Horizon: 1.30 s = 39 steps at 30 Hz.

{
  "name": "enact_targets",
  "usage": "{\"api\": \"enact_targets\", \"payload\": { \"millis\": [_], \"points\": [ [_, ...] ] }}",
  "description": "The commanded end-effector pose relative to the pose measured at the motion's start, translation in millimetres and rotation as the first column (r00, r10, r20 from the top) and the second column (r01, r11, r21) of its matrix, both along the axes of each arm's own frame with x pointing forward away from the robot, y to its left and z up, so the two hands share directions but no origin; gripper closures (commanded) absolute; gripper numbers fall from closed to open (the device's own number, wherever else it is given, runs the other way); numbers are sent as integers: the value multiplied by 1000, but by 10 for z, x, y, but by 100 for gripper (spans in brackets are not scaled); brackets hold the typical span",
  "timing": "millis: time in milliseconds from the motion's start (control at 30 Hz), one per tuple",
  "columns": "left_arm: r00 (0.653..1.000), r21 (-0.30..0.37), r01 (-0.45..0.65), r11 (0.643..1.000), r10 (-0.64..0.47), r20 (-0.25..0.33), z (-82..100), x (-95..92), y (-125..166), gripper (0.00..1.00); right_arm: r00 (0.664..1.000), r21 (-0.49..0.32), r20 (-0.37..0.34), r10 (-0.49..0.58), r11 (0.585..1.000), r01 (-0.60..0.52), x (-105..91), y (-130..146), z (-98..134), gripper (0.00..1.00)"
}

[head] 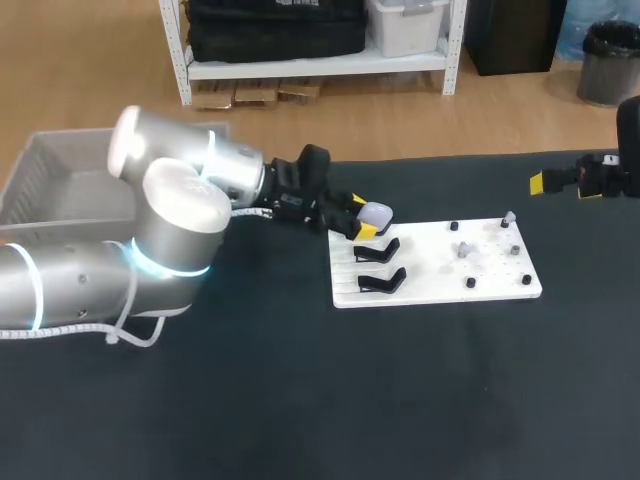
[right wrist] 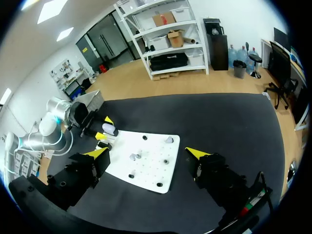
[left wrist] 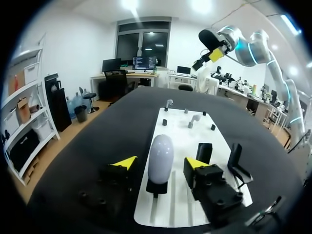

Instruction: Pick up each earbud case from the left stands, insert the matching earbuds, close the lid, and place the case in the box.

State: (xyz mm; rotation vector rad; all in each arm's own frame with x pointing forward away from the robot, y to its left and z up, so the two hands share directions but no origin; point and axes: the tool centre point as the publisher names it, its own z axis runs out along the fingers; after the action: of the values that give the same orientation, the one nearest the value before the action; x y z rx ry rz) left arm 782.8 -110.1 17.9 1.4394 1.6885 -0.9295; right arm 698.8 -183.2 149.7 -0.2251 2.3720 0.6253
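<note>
A pale lilac earbud case [head: 376, 212] stands upright on a black stand at the left end of the white board [head: 440, 285]. My left gripper [head: 364, 224] straddles it. In the left wrist view the case [left wrist: 161, 155] sits between the yellow tips of this gripper [left wrist: 161, 164], with a small gap on each side, so the gripper is open. Two empty black stands [head: 380, 266] follow beside it. Two small pale earbuds [head: 461, 249] [head: 509, 217] rest on pegs on the board. My right gripper [head: 560, 181] hovers open off the board's far right, holding nothing [right wrist: 147, 153].
A grey plastic box [head: 45, 185] sits at the table's left edge behind my left arm. Several short black pegs [head: 470, 283] stick up from the board. Dark cloth covers the table [head: 400, 400].
</note>
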Motion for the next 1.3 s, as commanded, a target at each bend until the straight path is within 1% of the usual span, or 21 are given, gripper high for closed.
{"api": "enact_targets", "payload": {
  "millis": [33, 100, 300, 400, 433, 500, 533, 600, 767, 867, 1033, 1200, 1300],
  "points": [
    [1000, -2, 11, 1000, -11, -5, -43, 54, -24, 45, 1000, 1, -1, 2, 1000, -2, 5, -4, -2, 0],
    [1000, -2, 14, 1000, -14, -7, -49, 54, -27, 50, 1000, 1, -1, 2, 1000, -2, 5, -4, -2, 0],
    [1000, 2, 18, 1000, -18, -9, -55, 55, -34, 53, 1000, 1, -1, 2, 1000, -2, 5, -4, -2, 0],
    [1000, 4, 21, 1000, -21, -8, -55, 58, -39, 59, 1000, 1, -1, 2, 1000, -2, 5, -4, -2, 0],
    [1000, 4, 22, 1000, -22, -8, -55, 59, -40, 64, 1000, 1, -1, 2, 1000, -2, 5, -4, -2, 0],
    [1000, 3, 24, 1000, -24, -9, -55, 59, -42, 71, 1000, 1, -1, 2, 1000, -2, 5, -4, -2, 0],
    [1000, 3, 25, 1000, -25, -9, -55, 59, -42, 77, 1000, 1, -1, 2, 1000, -2, 5, -4, -2, 0],
    [1000, 4, 26, 1000, -26, -9, -57, 53, -46, 100, 1000, 1, -1, 2, 1000, -2, 5, -4, -2, 0],
    [1000, 3, 28, 1000, -28, -13, -65, 31, -41, 100, 1000, 1, -1, 2, 1000, -2, 5, -4, -2, 0],
    [1000, -1, 24, 1000, -24, -1, -8, 17, -20, 100, 1000, 1, -1, 2, 1000, -2, 5, -4, -2, 0],
    [999, -18, 17, 1000, -16, 30, 179, 7, 47, 100, 1000, 1, -1, 2, 1000, -2, 5, -4, -2, 0],
    [998, -15, 19, 1000, -18, 56, 436, -3, 93, 100, 1000, 1, -1, 2, 1000, -2, 5, -4, -2, 0],
    [997, -8, 16, 1000, -16, 75, 591, -4, 90, 100, 997, -38, -30, 73, 997, -74, -9, 308, -45, 0]
  ]
}}
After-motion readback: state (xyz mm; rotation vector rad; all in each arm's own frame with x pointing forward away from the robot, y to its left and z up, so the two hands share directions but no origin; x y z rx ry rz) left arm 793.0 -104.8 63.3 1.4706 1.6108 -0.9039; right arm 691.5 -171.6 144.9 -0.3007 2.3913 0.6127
